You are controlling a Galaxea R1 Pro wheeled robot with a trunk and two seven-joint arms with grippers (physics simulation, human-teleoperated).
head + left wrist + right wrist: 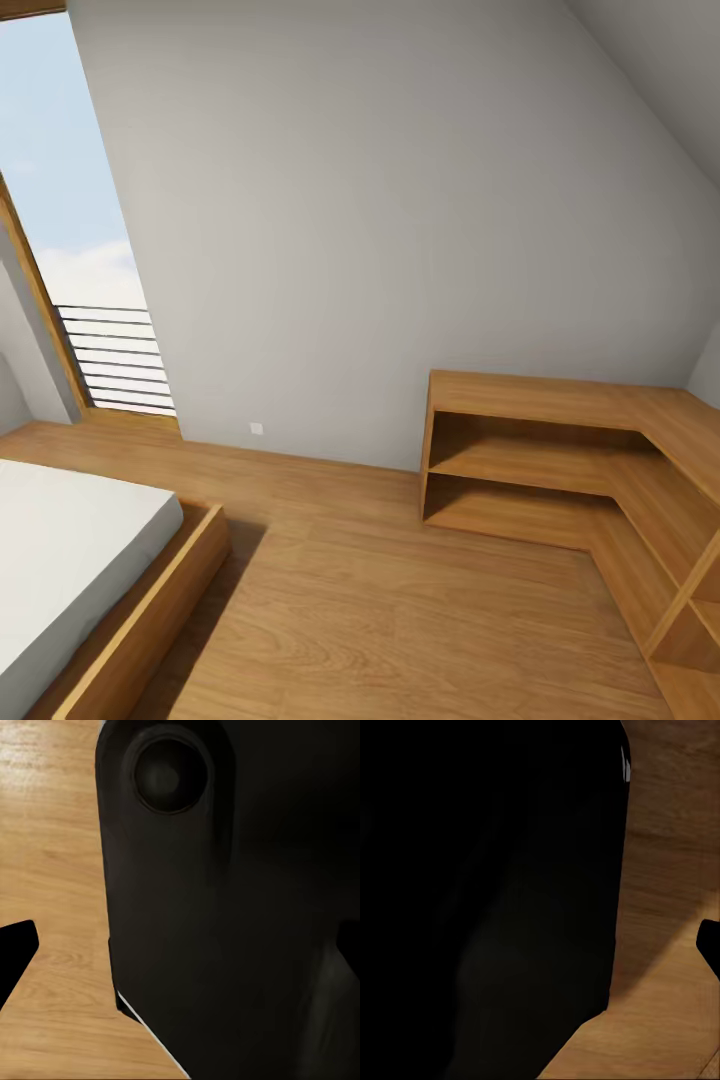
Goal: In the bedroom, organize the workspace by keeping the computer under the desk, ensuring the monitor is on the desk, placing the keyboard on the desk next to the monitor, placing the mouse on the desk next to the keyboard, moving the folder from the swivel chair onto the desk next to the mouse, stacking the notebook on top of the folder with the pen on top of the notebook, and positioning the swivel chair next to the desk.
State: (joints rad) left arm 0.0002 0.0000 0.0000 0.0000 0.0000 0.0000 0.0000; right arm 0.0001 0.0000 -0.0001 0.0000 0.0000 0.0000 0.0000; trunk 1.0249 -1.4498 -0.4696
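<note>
None of the workspace items appears from the head camera, which faces a grey wall (380,220), a wooden L-shaped shelf unit (560,440), a bed (70,560) with a wooden frame, and a tall window (70,230) with a railing. Both wrist cameras add wooden floor (52,870) beside dark robot body (225,915). Black finger tips (15,952) edge the left wrist picture; whether either gripper is wide or narrow I cannot tell.
</note>
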